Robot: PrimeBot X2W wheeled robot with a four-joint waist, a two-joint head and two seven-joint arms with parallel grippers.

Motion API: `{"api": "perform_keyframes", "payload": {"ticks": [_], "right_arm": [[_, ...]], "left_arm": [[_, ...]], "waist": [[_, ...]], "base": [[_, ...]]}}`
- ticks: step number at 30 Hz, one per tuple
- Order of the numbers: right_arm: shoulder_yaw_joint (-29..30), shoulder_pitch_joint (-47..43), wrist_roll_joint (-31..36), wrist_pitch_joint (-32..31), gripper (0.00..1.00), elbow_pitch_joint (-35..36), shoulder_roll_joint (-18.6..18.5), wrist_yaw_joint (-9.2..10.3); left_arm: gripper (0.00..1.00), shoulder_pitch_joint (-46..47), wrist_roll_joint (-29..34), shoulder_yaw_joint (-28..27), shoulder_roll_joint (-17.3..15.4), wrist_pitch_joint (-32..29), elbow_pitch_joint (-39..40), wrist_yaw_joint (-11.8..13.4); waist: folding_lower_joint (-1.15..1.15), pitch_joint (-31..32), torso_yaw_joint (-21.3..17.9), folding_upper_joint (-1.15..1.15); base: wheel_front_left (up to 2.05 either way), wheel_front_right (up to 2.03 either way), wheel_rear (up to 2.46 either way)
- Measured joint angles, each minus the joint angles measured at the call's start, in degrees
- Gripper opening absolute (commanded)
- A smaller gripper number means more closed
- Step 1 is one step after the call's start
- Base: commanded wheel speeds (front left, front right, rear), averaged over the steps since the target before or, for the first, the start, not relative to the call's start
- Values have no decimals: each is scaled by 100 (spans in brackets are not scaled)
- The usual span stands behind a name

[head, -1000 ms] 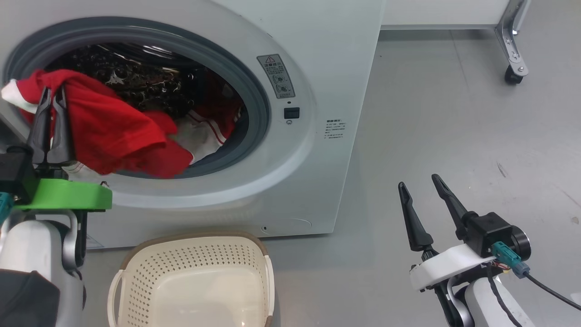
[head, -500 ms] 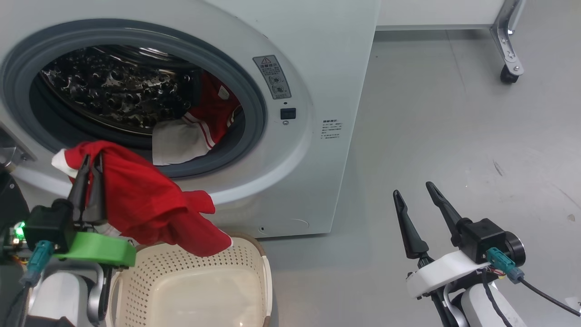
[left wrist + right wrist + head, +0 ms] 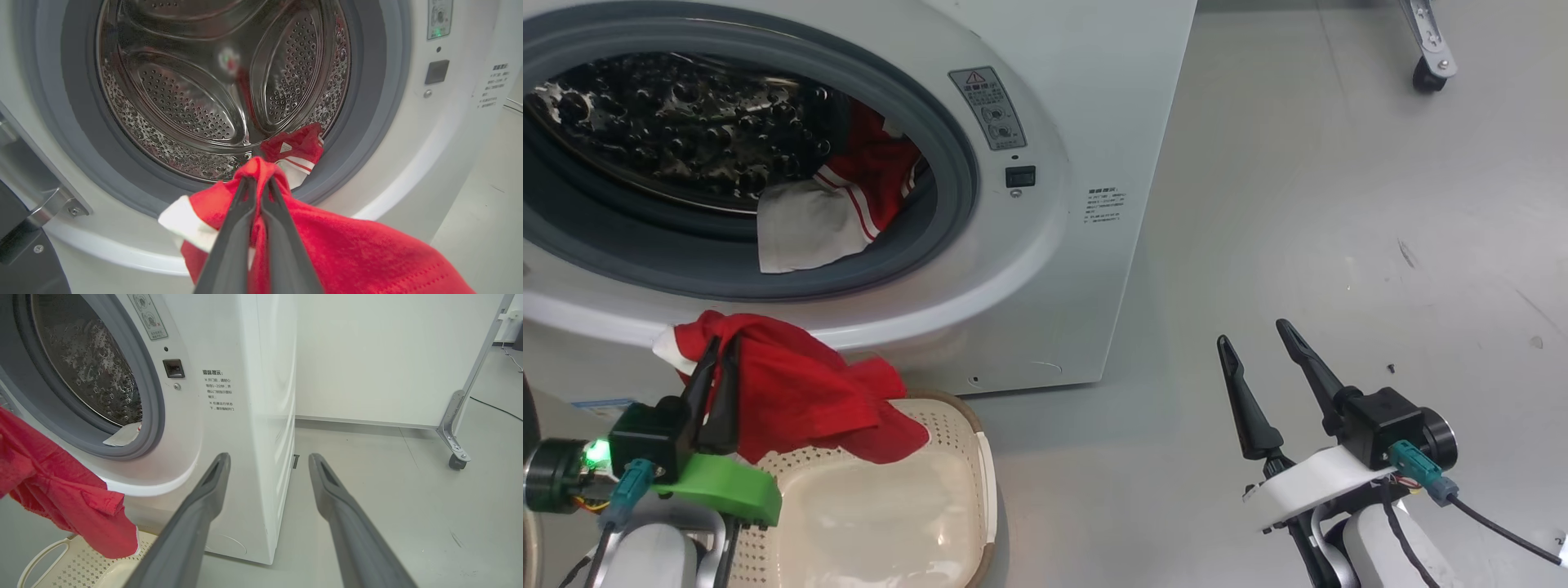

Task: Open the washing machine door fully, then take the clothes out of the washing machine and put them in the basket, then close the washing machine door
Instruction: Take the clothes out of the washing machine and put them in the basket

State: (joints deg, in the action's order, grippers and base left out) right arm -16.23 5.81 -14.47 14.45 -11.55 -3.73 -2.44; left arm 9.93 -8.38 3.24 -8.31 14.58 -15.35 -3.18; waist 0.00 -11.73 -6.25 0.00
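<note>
The plain red garment [image 3: 800,392] is a soft, crumpled knit with a small white cuff at one edge. It is bunched at its top, where the left gripper [image 3: 725,343] pinches it between fingers pressed tight together. From the fingertips the cloth drapes down and off to the gripper's right. Its lowest corner hangs over the basket [image 3: 976,457]; whether it touches the plastic cannot be told. The basket sits just below and to the right of this gripper. It is cream plastic, rounded-rectangular, with perforated walls, a glossy smooth floor and a brown rim.

Beyond the fingertips, the second garment [image 3: 809,229] lies in the mouth of the steel drum [image 3: 670,114]. It is red with a white panel and thin striped trim, and it spills onto the grey rubber seal [image 3: 947,163]. The drum is shiny and dimpled with holes, set in the smooth white washing machine [image 3: 1094,106].

The right gripper [image 3: 1253,331] is well apart from the clothes. Its two dark tapered fingers are spread wide with nothing between them, above the grey floor [image 3: 1339,204], with the washer's front corner ahead and to its left.
</note>
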Motion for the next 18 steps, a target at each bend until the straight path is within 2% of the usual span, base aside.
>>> {"api": "perform_keyframes", "payload": {"ticks": [10, 18], "right_arm": [[-48, 262, 12, 0, 100, 96, 19, -1], [-105, 516, 49, 0, 100, 127, 33, -2]], "left_arm": [[0, 7, 264, 209, -256, -356, -661, -69], [0, 245, 431, 417, -338, -575, -1203, -123]], "waist": [[0, -525, -180, 0], [0, -942, -384, 0]], "base": [[0, 0, 0], [0, 0, 0]]}}
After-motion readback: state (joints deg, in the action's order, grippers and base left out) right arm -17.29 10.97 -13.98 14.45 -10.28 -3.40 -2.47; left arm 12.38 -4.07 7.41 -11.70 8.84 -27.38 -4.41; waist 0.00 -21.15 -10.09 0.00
